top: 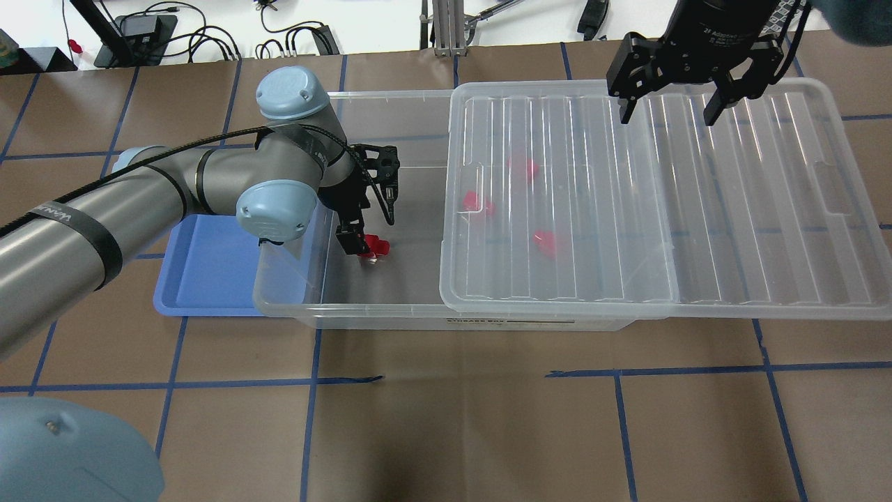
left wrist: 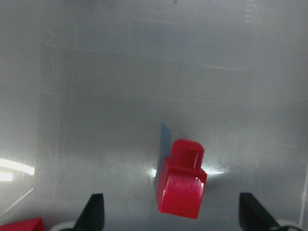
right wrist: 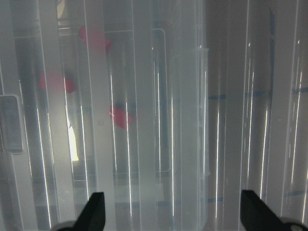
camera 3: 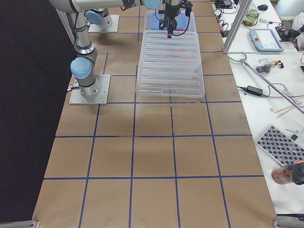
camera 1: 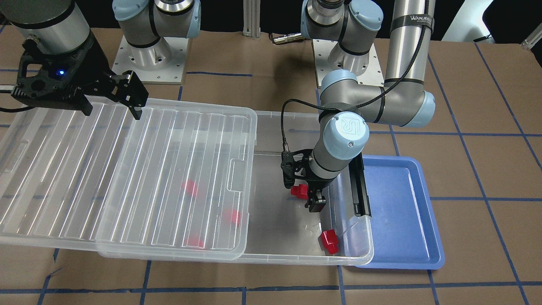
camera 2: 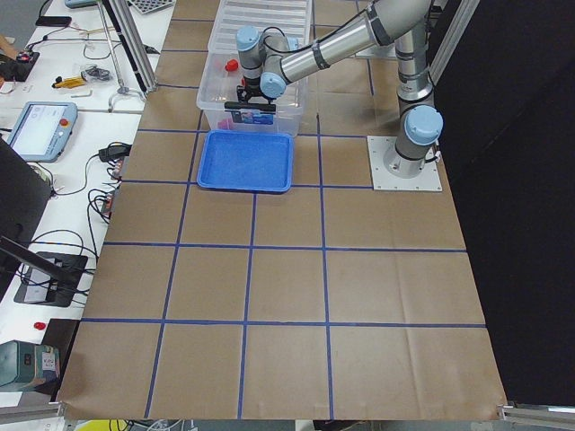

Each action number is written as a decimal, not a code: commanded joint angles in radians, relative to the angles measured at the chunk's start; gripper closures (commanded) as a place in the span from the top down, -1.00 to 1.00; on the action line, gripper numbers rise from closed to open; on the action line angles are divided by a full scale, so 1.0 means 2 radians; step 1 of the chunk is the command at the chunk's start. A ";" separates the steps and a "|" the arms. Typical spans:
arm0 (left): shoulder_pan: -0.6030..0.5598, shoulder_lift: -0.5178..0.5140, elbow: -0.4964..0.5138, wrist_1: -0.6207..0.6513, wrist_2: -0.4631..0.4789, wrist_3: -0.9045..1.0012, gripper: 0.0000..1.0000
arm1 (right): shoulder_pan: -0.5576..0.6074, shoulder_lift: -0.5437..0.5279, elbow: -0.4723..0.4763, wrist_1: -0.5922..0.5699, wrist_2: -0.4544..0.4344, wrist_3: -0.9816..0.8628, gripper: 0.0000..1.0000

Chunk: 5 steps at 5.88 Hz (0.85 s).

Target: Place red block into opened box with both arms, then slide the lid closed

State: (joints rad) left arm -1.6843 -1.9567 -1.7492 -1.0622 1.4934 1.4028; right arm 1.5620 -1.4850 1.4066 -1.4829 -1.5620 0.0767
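On the overhead view's left side, a blue tray (top: 202,265) lies on the paper-covered table (top: 453,418), and the left end of the box (top: 362,317) overlaps the tray's right edge. The left arm (top: 139,202) reaches across the tray and bends down into the uncovered part of the box. The left gripper (left wrist: 172,211) points at the box floor with its fingers spread wide and nothing between them in contact. In the wrist view, the red block (top: 377,245) sits below and between the two fingertips (left wrist: 96,209), and neither fingertip touches it. It appears to rest on the clear floor, stub end pointing away from the camera.

A second red block (camera 1: 329,241) lies apart from it, near the end of the box with the black latch bar (camera 1: 360,186).

Further right, the lid (top: 732,209) covers the rest of the box and overhangs well beyond its right end. Three more red blocks (top: 523,167) show blurred through the ribbed plastic on the box floor.

At the far right, the right gripper (top: 669,115) hangs over the lid near its far long edge. Its fingers are wide apart and hold nothing. Its tips do not touch the lid.
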 commanded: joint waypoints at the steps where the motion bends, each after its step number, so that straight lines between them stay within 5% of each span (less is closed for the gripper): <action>1: 0.001 0.028 0.073 -0.131 0.000 -0.002 0.96 | -0.002 -0.001 0.000 0.001 -0.001 0.000 1.00; 2: 0.000 0.041 0.127 -0.221 0.000 -0.002 0.96 | -0.007 -0.001 -0.001 0.000 -0.003 0.000 1.00; 5: 0.002 0.095 0.155 -0.276 0.005 -0.049 0.96 | -0.060 -0.001 -0.005 -0.015 -0.042 -0.054 1.00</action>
State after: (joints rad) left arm -1.6838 -1.7957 -1.4492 -1.5903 1.4984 1.3414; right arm 1.4880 -1.4872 1.3990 -1.5076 -1.6377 0.0128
